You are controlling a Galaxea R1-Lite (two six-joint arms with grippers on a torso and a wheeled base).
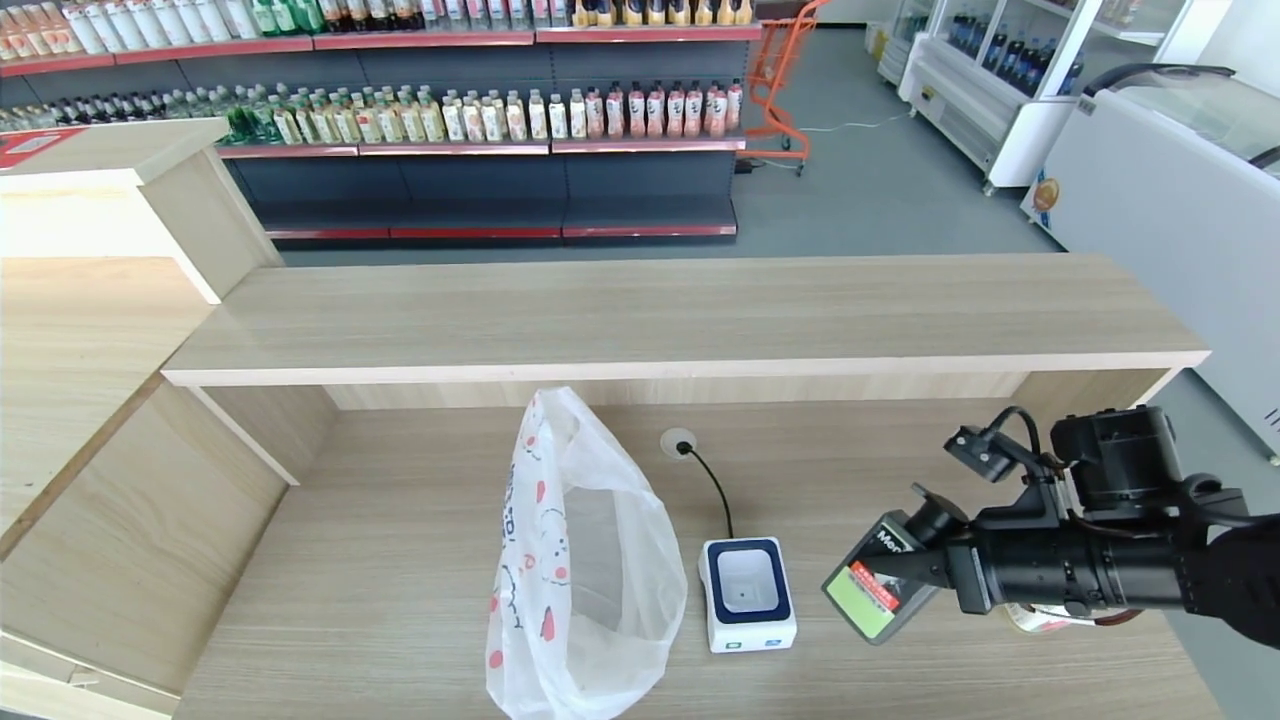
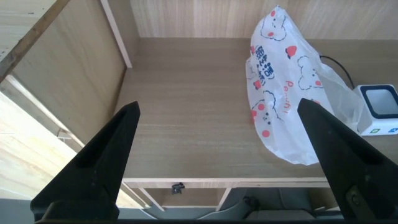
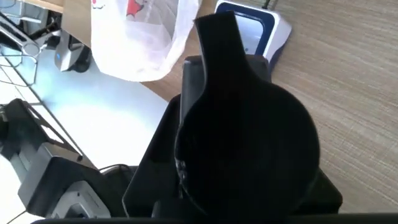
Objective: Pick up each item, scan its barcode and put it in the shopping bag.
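Clamped in the right gripper (image 1: 915, 565): a dark package (image 1: 872, 596) with a green label and a red strip. Sits at the fingertip end of the gripper, toward the robot's left of the wrist, just to the right of the barcode scanner (image 1: 748, 592) and apart from it. Appears held clear of the wooden counter (image 1: 380, 560); contact with the surface cannot be told from the head view.

Long axis tilted: upper end at the fingers, lower end slanting down and toward the scanner. Label face turned toward the head camera. Seen in the right wrist view as a dark mass (image 3: 249, 143) with the scanner (image 3: 255, 25) beyond it.

Fingers closed onto the package's upper end, nothing else touched.

Left gripper (image 2: 217, 155) spread wide, nothing between the fingers (image 2: 106, 162), held out of the head camera's view, well apart from the shopping bag (image 2: 280, 93).

Shopping bag (image 1: 580, 570) standing open just left of the scanner, white plastic with red print. Black cable (image 1: 712, 485) running from the scanner to a port in the counter.
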